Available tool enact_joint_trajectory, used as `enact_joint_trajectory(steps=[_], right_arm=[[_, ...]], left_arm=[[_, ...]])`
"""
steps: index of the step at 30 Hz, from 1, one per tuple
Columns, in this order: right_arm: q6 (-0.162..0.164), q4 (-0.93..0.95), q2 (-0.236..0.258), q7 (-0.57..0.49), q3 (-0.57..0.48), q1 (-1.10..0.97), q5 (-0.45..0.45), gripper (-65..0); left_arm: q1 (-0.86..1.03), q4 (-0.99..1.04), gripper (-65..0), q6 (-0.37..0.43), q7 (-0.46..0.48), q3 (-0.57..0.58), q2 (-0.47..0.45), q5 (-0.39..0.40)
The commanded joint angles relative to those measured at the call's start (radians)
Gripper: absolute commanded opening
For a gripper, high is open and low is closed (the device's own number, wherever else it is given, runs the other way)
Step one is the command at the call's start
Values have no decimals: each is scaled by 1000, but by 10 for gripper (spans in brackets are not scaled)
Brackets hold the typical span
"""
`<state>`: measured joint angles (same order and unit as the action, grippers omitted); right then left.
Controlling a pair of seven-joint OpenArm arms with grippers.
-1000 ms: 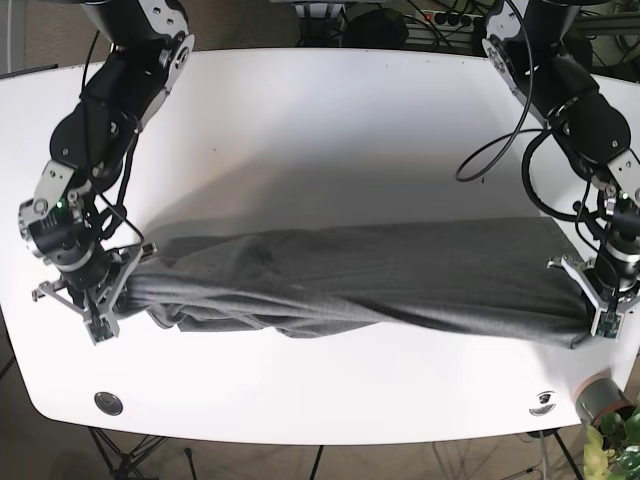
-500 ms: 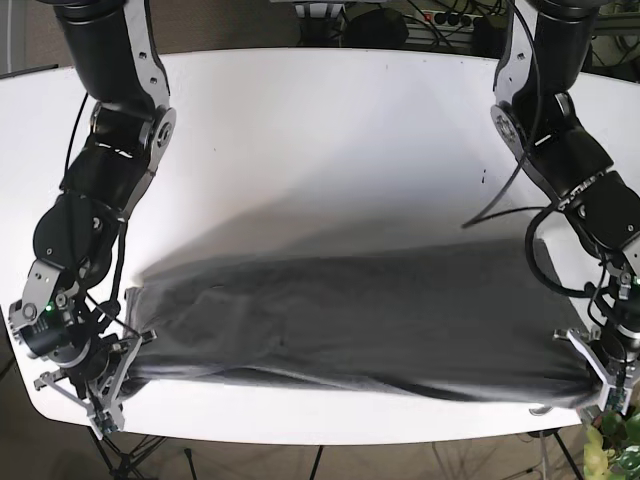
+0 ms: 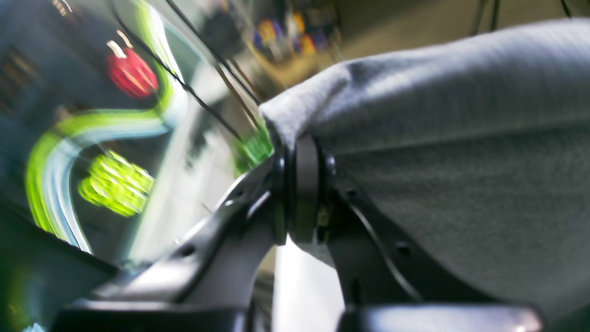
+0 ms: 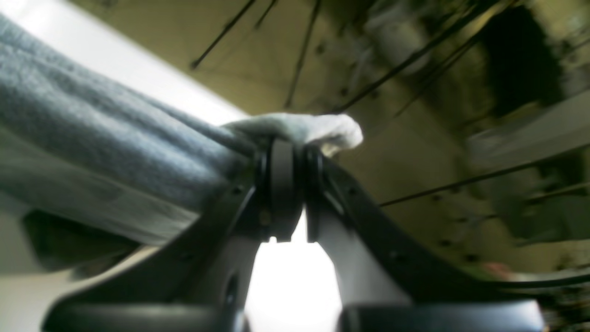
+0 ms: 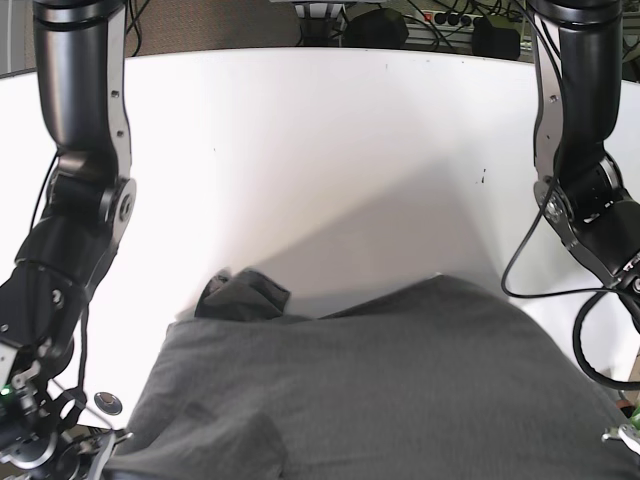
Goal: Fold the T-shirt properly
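The dark grey T-shirt (image 5: 380, 390) is held up off the white table (image 5: 320, 150), stretched wide between both arms and filling the lower base view. One bunched part (image 5: 240, 295) still touches the table. My left gripper (image 3: 302, 184) is shut on a corner of the shirt (image 3: 461, 161); in the base view it is at the bottom right (image 5: 622, 437). My right gripper (image 4: 281, 184) is shut on the other corner of the shirt (image 4: 92, 138); in the base view it is at the bottom left (image 5: 105, 442).
Both arms reach down along the table's left and right sides. A round fitting (image 5: 107, 403) sits near the table's front left edge. Cables and a power strip (image 5: 450, 18) lie behind the back edge.
Both grippers have moved toward the table's front edge and up with the shirt. The shirt has lifted off the table and now hangs spread between them, close to the camera.
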<state>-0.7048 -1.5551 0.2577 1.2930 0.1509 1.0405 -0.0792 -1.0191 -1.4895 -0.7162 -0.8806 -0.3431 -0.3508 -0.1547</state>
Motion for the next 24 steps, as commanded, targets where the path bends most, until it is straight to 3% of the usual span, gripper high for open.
enact_joint_trajectory(steps=[1,8,15,18,24], right_arm=[[7,-14,35,10,6,91,28,-629],[7,-55,59,20,9,88,26,-629],[7,-222,58,33,36,-150,28,-629],[7,-318,50,33,94,-282,28,-629],[7,-410,-11,33,194,-509,28,-629]], left_arm=[[-60,-52,-650,18,2,6,-34,-15],[0,-164,-650,18,-18,34,-40,-13],[211,-313,-650,18,-18,31,-40,-13],[320,-368,-650,18,-18,20,-38,-13],[510,-418,-650,18,-18,-49,-32,-12]])
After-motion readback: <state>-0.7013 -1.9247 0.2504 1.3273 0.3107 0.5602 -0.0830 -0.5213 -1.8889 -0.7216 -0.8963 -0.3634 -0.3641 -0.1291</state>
